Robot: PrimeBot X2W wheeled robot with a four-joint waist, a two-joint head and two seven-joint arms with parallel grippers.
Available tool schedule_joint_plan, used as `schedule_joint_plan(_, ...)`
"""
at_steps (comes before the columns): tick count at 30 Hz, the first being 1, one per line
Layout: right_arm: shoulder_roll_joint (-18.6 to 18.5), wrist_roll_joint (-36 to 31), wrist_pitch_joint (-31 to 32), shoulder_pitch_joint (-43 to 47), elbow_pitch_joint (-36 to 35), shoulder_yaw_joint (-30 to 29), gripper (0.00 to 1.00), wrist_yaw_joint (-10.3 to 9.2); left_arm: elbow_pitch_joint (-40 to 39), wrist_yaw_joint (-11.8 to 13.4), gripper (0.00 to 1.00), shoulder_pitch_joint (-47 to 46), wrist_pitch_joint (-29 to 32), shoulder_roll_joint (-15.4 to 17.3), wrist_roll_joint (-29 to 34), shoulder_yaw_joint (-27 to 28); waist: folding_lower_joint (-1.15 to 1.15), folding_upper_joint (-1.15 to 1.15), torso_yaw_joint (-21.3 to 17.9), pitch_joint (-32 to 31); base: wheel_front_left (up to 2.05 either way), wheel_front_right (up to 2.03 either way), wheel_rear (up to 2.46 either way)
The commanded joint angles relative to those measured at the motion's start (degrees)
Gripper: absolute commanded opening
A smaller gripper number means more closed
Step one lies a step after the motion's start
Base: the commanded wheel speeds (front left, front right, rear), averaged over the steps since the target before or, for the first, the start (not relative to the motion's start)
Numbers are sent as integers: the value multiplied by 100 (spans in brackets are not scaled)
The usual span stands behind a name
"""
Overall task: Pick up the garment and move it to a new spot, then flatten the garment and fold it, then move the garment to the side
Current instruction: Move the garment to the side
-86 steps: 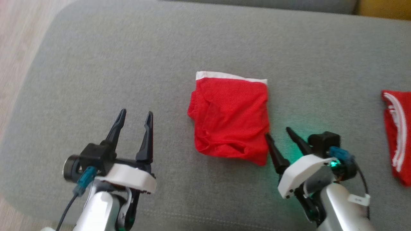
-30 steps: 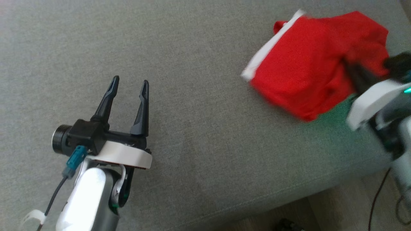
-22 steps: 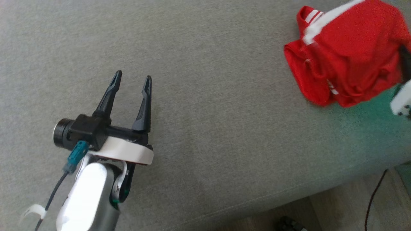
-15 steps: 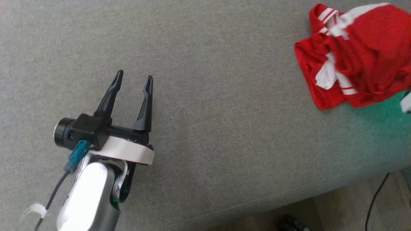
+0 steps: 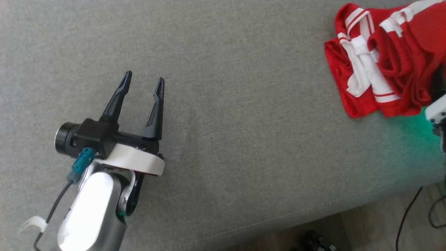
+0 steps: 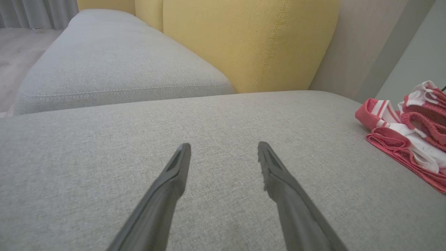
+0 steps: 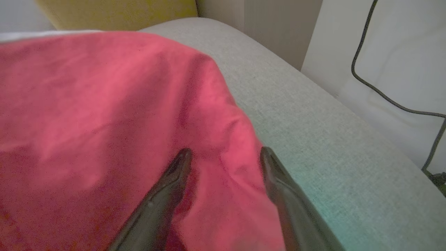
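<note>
Fingers of the left gripper [image 5: 144, 76] were spread wide with nothing between them. That claw hung over the bare middle of the grey sofa cushion [image 5: 244, 122], well apart from the clothes. The red garment [image 7: 104, 104] lay at the far right end of the same cushion, near its rounded edge. The right gripper [image 7: 224, 150] was wide too. One of its dark fingers was over the red cloth, and the other was right at the cloth's edge, where the grey cushion began. Whether the tips touched the cloth could not be told. In the head view the garment sat bunched against a second red piece with white stripes [image 5: 362, 69], and it was hard to see where one stopped and the other began. A green glow [image 5: 411, 139] lay on the cushion just below the heap. A yellow back cushion [image 6: 244, 42] stood behind the seat. A dark cable [image 7: 352, 66] hung by the pale wall past the sofa's end.
</note>
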Motion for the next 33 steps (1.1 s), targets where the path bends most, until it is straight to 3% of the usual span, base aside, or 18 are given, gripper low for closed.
schedule_joint_plan(1, -103, 36, -122, -3, -200, 147, 100, 37, -151, 0, 100, -106, 9, 106, 20, 144, -1, 0, -29, -92, 0, 0, 0)
schedule_joint_plan(11, 10, -21, -657, 850, -1766, 458, 100, 37, -2, 87, 100, 164, -15, 45, -83, 117, -1, 0, 7, -717, 0, 0, 0)
schedule_joint_plan(23, 1125, -1271, -589, 2526, -4574, 590, 100, 37, -23, 386, 100, 714, -44, 97, -203, 295, -1, 0, 655, -1571, 0, 0, 0)
schedule_joint_plan(33, 1520, -1594, -287, 3501, -5341, 899, 100, 37, -248, 558, 100, 1331, 59, 321, -238, 376, -1, 0, 1294, -2164, 0, 0, 0)
